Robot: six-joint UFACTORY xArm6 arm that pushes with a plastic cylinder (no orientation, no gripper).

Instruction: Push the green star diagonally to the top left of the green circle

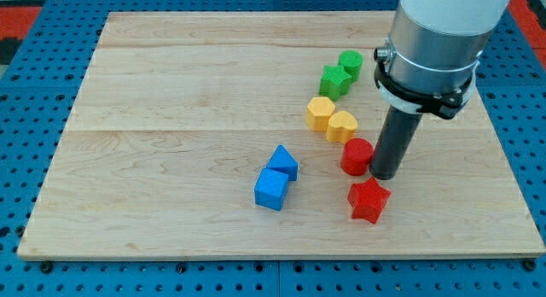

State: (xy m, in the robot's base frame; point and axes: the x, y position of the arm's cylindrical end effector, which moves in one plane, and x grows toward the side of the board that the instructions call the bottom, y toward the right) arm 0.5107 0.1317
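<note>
Eight small coloured blocks sit on the pale wooden board [171,118] before you. The arm's grey upper body is cut off by the view's top edge, and the arm carries no claw, only a dark rod. My tip [383,176] rests just right of the red cylinder [357,156], with the red star [368,200] just below it. The green star [334,80] touches the green circle [351,63], lying to its lower left, near the view's top. Below them sit the yellow hexagon [320,113] and yellow heart [341,125], touching. Two blue blocks [276,179], shapes unclear, stand together further left.
</note>
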